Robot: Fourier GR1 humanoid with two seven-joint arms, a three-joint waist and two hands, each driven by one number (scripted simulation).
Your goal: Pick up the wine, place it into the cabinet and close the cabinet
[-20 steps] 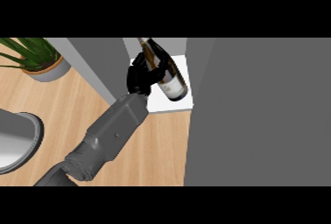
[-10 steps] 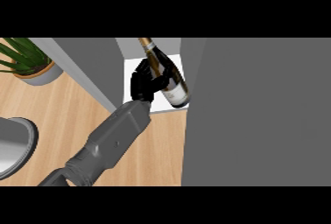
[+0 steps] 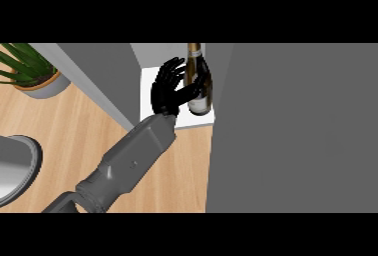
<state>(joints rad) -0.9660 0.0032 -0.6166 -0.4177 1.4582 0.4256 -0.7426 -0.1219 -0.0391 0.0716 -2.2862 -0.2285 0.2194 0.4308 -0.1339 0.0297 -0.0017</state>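
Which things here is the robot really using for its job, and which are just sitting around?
Part of the job:
- dark glass wine bottle with a pale label
- grey cabinet with a white shelf floor
- the robot's black left hand, fingers spread beside the bottle
- wide grey cabinet door

Just sitting around:
- spiky green plant in a round grey pot
- round grey plate at the left edge

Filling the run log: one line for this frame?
left hand: open, fingers partly curled beside wine bottle | wine bottle: on white shelf inside cabinet | right hand: not in view | cabinet: not closed
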